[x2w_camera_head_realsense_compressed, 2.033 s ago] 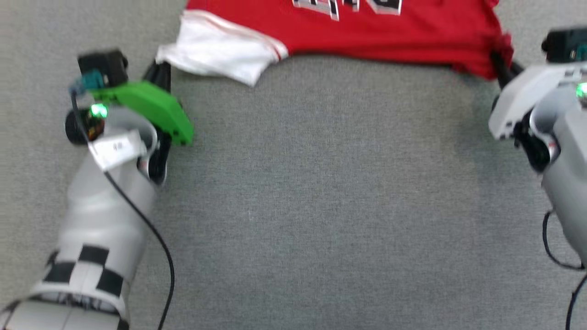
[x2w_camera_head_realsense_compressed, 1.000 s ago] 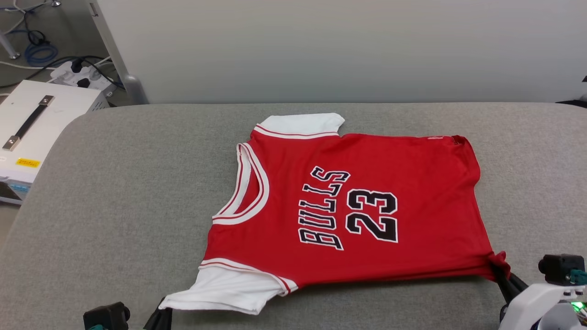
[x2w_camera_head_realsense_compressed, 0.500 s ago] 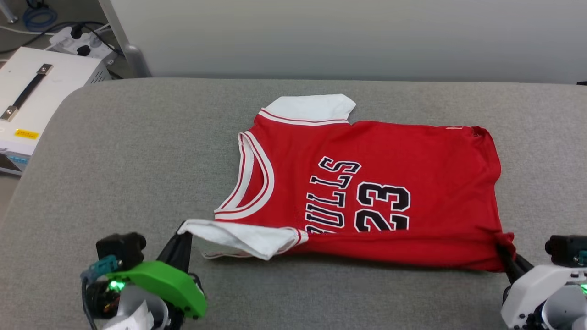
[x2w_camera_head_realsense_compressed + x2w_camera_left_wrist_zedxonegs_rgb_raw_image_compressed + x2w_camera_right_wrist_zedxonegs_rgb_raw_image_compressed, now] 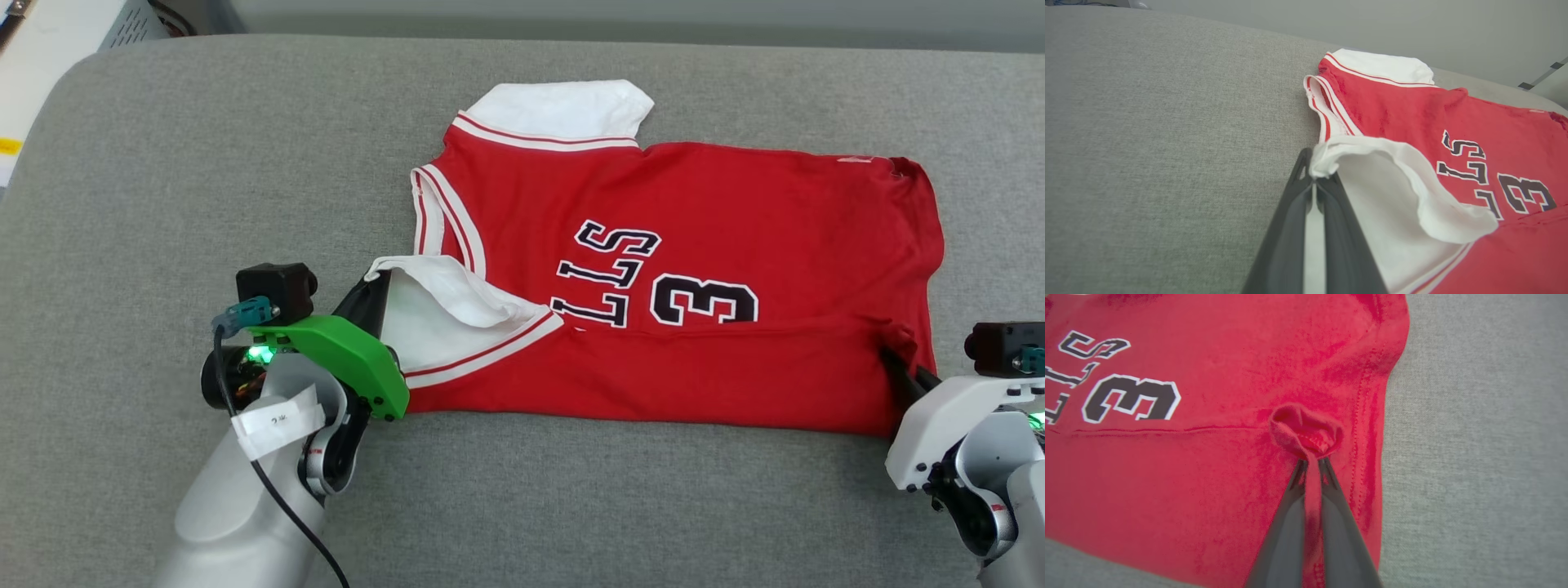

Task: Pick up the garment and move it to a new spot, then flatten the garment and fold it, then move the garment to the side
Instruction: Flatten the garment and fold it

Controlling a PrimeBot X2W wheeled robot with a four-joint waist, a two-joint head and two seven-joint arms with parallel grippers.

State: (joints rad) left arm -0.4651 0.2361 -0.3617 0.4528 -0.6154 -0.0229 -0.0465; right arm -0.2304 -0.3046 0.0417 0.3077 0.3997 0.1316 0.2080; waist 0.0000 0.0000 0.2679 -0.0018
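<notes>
The garment [image 4: 694, 204] lay on a grey padded surface [image 4: 204, 163], chest print up, with its neckline toward the robot's left and its hem toward the right. Its nearer long edge was raised and doubled back over the body, so the plain red underside showed along that side and covered the lower part of the black lettering [image 4: 653, 278]; only "LLS" and a "3" could be read. The far white sleeve [image 4: 563, 106] rested flat at the garment's far left corner.

The left gripper [image 4: 371, 282] stood at the garment's near left corner. Its two dark fingers [image 4: 1290, 220] were pressed together, with the rim of the nearer white sleeve [image 4: 441, 314] pinched between the tips. In the left wrist view a thin strip of white cloth ran down between the fingers, and the sleeve opening arched open beyond them, held clear of the body of the garment.

The right gripper [image 4: 890, 355] stood at the garment's near right corner, by the hem. Its fingers [image 4: 1286, 522] were likewise fully closed, on a small bunch of red cloth [image 4: 1306, 430] that puckered just past the tips; a narrow band of red fabric showed between the two fingers, and the stitched hem ran just to the right of them
</notes>
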